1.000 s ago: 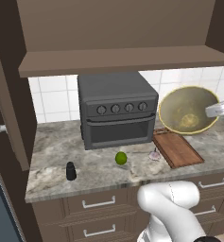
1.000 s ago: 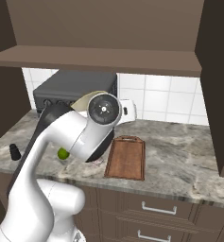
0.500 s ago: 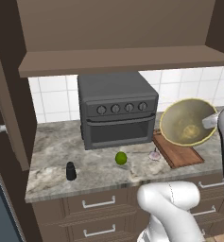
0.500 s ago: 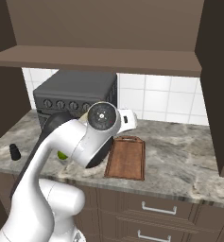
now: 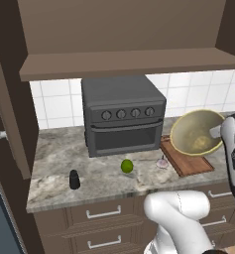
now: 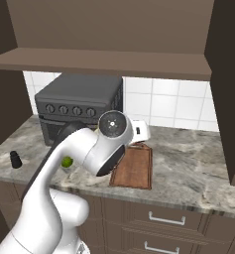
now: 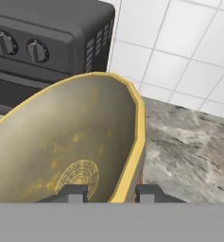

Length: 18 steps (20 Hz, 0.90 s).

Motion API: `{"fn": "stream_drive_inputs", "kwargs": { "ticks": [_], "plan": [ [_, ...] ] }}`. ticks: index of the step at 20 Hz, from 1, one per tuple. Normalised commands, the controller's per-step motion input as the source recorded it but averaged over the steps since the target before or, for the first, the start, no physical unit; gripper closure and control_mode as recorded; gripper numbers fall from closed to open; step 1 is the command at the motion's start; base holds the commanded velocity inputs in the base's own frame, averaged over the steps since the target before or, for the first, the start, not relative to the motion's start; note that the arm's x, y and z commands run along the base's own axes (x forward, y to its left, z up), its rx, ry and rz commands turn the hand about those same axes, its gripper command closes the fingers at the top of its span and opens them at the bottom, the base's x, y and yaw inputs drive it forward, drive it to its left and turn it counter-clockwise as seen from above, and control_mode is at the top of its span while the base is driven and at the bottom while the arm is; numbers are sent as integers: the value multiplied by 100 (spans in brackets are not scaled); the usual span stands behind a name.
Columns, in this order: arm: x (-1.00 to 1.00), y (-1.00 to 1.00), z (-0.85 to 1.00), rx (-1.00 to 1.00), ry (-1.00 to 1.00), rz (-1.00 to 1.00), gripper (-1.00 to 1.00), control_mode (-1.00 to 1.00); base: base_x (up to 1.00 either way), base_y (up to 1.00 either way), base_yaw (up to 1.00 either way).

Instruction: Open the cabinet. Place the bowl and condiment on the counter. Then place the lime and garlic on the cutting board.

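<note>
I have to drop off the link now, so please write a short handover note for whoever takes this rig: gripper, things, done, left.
Gripper: shut on the bowl's rim, holding it tilted in the air above the cutting board.
Cabinet: open.
Condiment: standing on the counter, left.
Lime and garlic: on the counter, beside the board.
Done: cabinet, condiment.
Left: set the bowl on the counter, then lime and garlic onto the board.

A boxy dark grey toaster oven [image 5: 123,117] with four round knobs above its glass door stands against the wall, at about twelve o'clock in the left base view. Behind it runs a white square-tiled backsplash [image 6: 168,105]. Brown lower drawers [image 5: 101,214] with short silver handles sit at six o'clock.
</note>
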Motion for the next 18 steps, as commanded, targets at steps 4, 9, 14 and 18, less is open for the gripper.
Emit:
{"fn": "stream_drive_inputs", "kwargs": {
  "ticks": [4,9,14,18],
  "plan": [
    [21,-34,-23,2,6,-9,100,-100,0,0,0],
    [19,-34,-19,3,5,-10,100,-100,0,0,0],
    [19,-37,-18,5,4,-10,100,-100,0,0,0],
    [16,-39,-18,4,0,-10,100,-100,0,0,0]
  ]
}}
